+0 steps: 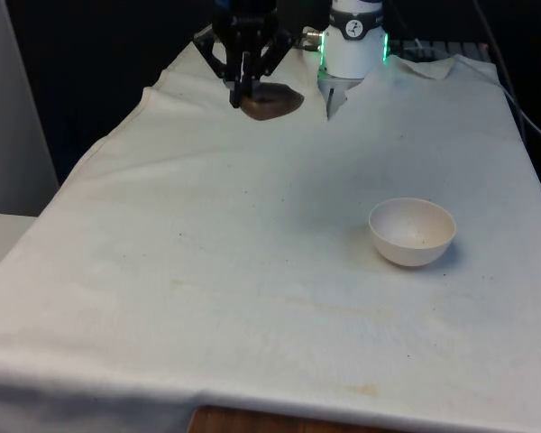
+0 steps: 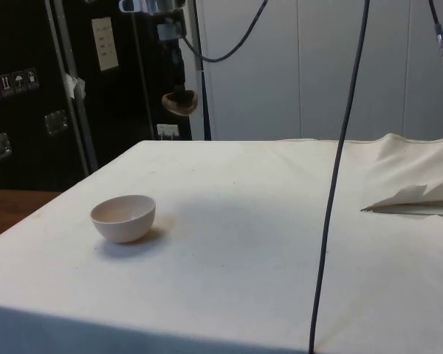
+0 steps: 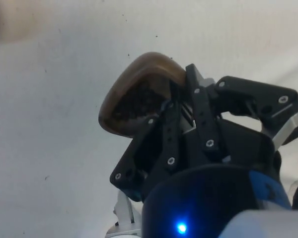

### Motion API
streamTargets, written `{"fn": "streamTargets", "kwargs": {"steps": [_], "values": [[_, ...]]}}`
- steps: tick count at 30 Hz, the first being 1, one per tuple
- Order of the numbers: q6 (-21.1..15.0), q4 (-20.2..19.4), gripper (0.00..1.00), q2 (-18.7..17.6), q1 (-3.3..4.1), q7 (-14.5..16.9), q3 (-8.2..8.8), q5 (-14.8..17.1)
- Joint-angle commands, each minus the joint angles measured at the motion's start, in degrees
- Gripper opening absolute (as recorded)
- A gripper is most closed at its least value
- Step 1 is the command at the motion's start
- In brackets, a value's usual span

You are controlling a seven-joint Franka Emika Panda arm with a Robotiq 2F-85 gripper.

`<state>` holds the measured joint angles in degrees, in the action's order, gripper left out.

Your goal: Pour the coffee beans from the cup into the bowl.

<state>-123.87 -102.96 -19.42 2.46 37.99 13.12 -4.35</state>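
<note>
- Claw (image 1: 244,95): black, two-fingered, pinching the rim of the cup (image 1: 270,101); carried high off the cloth at the far end of the table, seen in the side view well above the tabletop.
- Cup: brown, glossy, rounded, thin-walled; held tilted, with its mouth partly to one side. The wrist view shows dark coffee beans (image 3: 136,101) heaped inside.
- Bowl (image 1: 413,231): off-white, matt, smooth, round, with a small foot. It stands upright on the cloth towards the front view's right, well apart from the cup.
- Tablecloth (image 1: 207,271): white fabric, slightly stained, creased and folded near the far edge.
- Risk, spill: the cup is already leaning, so beans could roll out over the cloth before it reaches the bowl.
- Risk, slip: a rim pinch on a smooth wall may let the cup rotate or drop.
- Risk, overshoot: the bowl looks light and shallow; beans poured from a height could bounce out or nudge it.
</note>
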Motion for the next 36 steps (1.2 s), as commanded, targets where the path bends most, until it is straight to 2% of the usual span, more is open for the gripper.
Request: {"fn": "streamTargets", "kwargs": {"steps": [1, 2, 6, 9, 10, 11, 19, 20, 21, 27, 28, 29, 36], "values": [[0.0, 0.0, 0.0, 0.0, 0.0, 0.0, 0.0, 0.0], [0.06, -0.17, 0.0, 0.46, 0.46, -1.26, 0.06, -1.09], [0.11, -0.17, 0.0, 0.8, 0.57, -3.04, -0.74, -2.18], [0.11, -0.17, 0.0, 1.03, 0.57, -4.18, -1.26, -2.86], [0.0, 0.0, 0.0, 0.74, 0.17, -3.32, -1.49, -2.06], [0.17, -0.17, 0.0, 1.09, 0.63, -4.53, -1.43, -3.09], [0.23, -0.11, 0.0, 1.6, 0.63, -7.85, -3.04, -5.1], [0.06, 0.0, 0.0, 1.38, 0.23, -7.16, -3.32, -4.41], [0.23, -0.11, 0.0, 1.66, 0.57, -8.14, -3.21, -5.27], [0.29, 0.06, 0.0, 1.6, 0.63, -10.71, -4.18, -6.53], [0.06, 0.06, 0.0, 1.43, 0.23, -10.08, -4.47, -5.9], [0.23, 0.11, 0.0, 1.55, 0.63, -11.52, -4.47, -6.99], [0.11, 0.52, 0.0, 1.2, 0.63, -14.78, -5.67, -9.0]]}}
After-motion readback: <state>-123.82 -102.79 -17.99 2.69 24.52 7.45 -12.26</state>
